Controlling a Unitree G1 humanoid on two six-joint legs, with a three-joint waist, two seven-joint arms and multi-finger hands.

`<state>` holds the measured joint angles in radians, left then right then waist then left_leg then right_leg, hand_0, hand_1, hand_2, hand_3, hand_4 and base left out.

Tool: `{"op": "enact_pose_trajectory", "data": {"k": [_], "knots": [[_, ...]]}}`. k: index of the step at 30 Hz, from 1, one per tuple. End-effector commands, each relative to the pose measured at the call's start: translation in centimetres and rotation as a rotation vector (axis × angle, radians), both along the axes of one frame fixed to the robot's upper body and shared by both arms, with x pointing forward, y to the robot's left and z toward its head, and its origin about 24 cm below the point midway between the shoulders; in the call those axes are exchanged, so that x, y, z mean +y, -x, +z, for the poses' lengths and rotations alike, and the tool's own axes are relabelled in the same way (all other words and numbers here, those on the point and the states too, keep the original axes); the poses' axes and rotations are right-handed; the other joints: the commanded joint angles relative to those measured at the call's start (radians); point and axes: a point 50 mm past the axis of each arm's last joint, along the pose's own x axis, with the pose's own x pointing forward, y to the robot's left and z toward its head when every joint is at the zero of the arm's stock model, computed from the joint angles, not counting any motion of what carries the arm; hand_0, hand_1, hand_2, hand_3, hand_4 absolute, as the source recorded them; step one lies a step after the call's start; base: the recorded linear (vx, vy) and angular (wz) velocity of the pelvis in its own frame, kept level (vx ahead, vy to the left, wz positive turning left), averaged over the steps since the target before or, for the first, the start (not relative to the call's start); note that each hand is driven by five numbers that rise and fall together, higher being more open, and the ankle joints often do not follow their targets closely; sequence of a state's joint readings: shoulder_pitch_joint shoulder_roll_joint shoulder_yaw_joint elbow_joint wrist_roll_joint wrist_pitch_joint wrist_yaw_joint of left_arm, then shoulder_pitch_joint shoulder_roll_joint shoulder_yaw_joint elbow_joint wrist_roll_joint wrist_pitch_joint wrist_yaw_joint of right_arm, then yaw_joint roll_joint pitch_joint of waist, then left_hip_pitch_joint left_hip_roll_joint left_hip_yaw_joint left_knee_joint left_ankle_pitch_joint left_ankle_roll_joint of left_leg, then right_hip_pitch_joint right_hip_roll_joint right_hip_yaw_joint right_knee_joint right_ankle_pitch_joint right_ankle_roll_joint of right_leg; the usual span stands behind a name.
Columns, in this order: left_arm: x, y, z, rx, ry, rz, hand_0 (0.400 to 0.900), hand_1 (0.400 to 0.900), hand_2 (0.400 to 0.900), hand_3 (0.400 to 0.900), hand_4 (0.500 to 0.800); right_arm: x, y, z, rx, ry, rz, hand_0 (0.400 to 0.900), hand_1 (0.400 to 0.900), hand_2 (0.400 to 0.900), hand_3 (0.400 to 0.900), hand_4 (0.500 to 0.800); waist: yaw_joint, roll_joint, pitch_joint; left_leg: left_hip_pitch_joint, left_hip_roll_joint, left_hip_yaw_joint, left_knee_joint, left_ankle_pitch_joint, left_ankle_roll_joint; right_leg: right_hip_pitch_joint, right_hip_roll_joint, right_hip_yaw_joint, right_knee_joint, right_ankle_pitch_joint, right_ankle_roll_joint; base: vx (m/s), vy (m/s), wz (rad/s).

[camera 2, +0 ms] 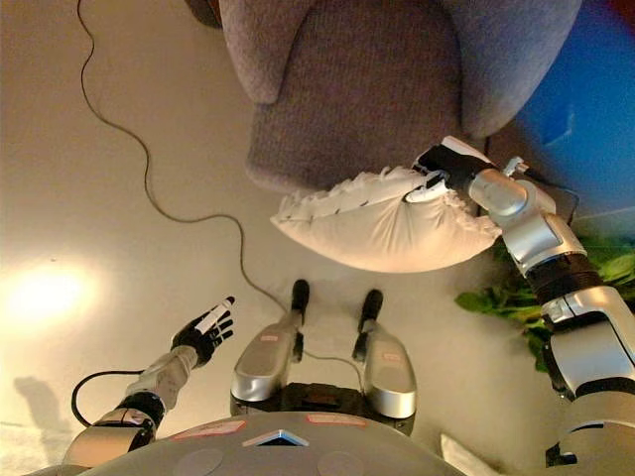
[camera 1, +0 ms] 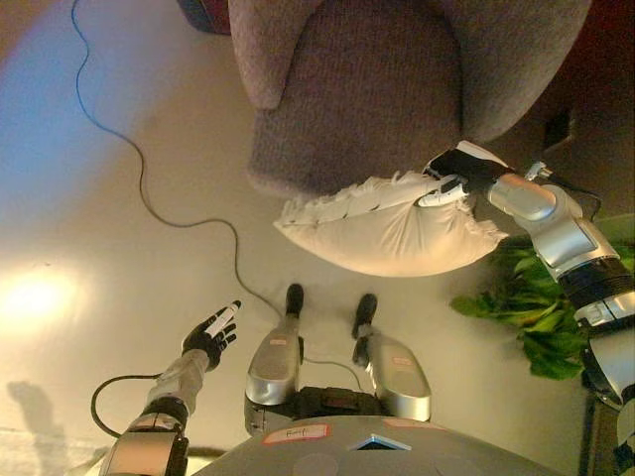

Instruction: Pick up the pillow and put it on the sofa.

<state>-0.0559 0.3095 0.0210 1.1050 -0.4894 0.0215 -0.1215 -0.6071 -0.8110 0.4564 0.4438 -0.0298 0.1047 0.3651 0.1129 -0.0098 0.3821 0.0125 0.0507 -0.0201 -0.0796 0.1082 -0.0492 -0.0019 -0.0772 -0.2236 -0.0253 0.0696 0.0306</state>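
Left eye view | right hand (camera 1: 454, 177) grips pillow (camera 1: 387, 230) edge, fingers partly hidden | left hand (camera 1: 212, 332) spread, empty | sofa (camera 1: 377, 89) top cut off

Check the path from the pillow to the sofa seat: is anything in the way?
Nothing visible blocks it. The right robot hand grips the pillow at its upper edge, and it hangs just in front of the sofa, whose seat shows bare. The green plant sits off to the right, outside that path.
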Motion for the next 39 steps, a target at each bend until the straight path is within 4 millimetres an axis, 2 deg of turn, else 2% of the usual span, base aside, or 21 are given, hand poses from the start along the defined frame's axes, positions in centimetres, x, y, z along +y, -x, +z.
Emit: {"op": "enact_pose_trajectory", "data": {"k": [1,10,13,19,25,27,28,29,34,39], "knots": [[1.3,6.7,-1.6,0.235,-0.073,-0.06,0.9,0.9,0.9,0.9,0.8,1.1,-1.3,9.1,-0.333,-0.207,0.104,0.4,0.4,0.4,0.4,0.5,0.014,-0.049,-0.242,0.001,-0.017,0.032,0.043,-0.131,-0.01,0.04,-0.041,-0.008,0.028,-0.087,0.077,0.14,0.037,0.03],[1.7,9.0,-2.0,0.334,-0.093,-0.049,0.9,0.9,0.9,0.9,0.8,-0.8,-3.0,15.5,-0.392,-0.298,0.048,0.4,0.4,0.4,0.4,0.5,0.059,-0.088,-0.307,0.062,-0.017,0.004,0.009,-0.137,-0.022,0.125,-0.024,-0.04,-0.021,-0.091,0.069,0.1,0.013,0.14],[1.8,9.4,-2.1,0.354,-0.096,-0.058,0.9,0.9,0.9,0.9,0.8,-1.6,-3.5,16.7,-0.385,-0.295,-0.005,0.4,0.4,0.4,0.4,0.5,0.074,-0.089,-0.314,0.066,-0.019,-0.012,0.008,-0.137,-0.024,0.139,-0.024,-0.053,-0.028,-0.092,0.067,0.09,0.02,0.22],[1.9,9.8,-2.1,0.368,-0.112,-0.074,0.9,0.9,0.9,0.9,0.8,-4.2,-4.1,16.5,-0.316,-0.318,-0.154,0.4,0.4,0.4,0.4,0.5,0.111,-0.088,-0.305,0.054,-0.02,-0.035,0.013,-0.129,-0.028,0.148,-0.027,-0.075,-0.033,-0.092,0.065,0.05,-0.005,0.21],[1.9,8.0,-1.8,0.311,-0.123,-0.107,0.9,0.9,0.9,0.9,0.8,-5.6,-4.5,15.5,-0.279,-0.348,-0.285,0.4,0.4,0.4,0.4,0.5,0.15,-0.065,-0.252,0.0,-0.021,-0.077,0.022,-0.111,-0.026,0.114,-0.031,-0.09,-0.028,-0.089,0.06,-0.05,-0.061,0.2],[1.9,7.1,-1.6,0.279,-0.126,-0.111,0.9,0.9,0.9,0.9,0.8,-6.1,-4.6,15.8,-0.312,-0.325,-0.345,0.4,0.4,0.4,0.4,0.5,0.158,-0.054,-0.23,-0.02,-0.022,-0.089,0.021,-0.104,-0.027,0.099,-0.033,-0.094,-0.029,-0.087,0.059,-0.16,-0.066,0.15],[1.8,6.5,-1.5,0.26,-0.127,-0.113,0.9,0.9,0.9,0.9,0.8,-6.6,-4.6,16.3,-0.37,-0.284,-0.413,0.61,0.61,0.61,0.61,0.626,0.16,-0.046,-0.217,-0.031,-0.022,-0.095,0.018,-0.099,-0.028,0.091,-0.034,-0.096,-0.031,-0.084,0.058,-0.15,-0.044,0.1],[1.7,6.3,-1.5,0.247,-0.124,-0.114,0.9,0.9,0.9,0.9,0.8,-7.0,-4.5,16.2,-0.377,-0.261,-0.454,0.9,0.9,0.9,0.9,0.8,0.163,-0.038,-0.207,-0.036,-0.024,-0.101,0.017,-0.096,-0.028,0.087,-0.034,-0.097,-0.032,-0.083,0.059,-0.14,-0.026,0.08],[0.9,5.0,-1.4,0.201,-0.103,-0.122,0.9,0.9,0.9,0.9,0.8,-8.7,-4.0,17.4,-0.377,-0.176,-0.587,0.9,0.9,0.9,0.9,0.8,0.167,-0.007,-0.182,-0.063,-0.025,-0.119,0.011,-0.082,-0.033,0.068,-0.04,-0.108,-0.039,-0.08,0.059,-0.08,-0.001,0.07],[0.8,5.8,-1.6,0.228,-0.1,-0.126,0.9,0.9,0.9,0.9,0.8,-10.4,-3.1,17.9,-0.358,-0.066,-0.652,0.9,0.9,0.9,0.9,0.8,0.163,-0.006,-0.199,-0.052,-0.021,-0.118,0.009,-0.082,-0.038,0.08,-0.042,-0.112,-0.042,-0.084,0.059,0.05,0.005,-0.01]]}}
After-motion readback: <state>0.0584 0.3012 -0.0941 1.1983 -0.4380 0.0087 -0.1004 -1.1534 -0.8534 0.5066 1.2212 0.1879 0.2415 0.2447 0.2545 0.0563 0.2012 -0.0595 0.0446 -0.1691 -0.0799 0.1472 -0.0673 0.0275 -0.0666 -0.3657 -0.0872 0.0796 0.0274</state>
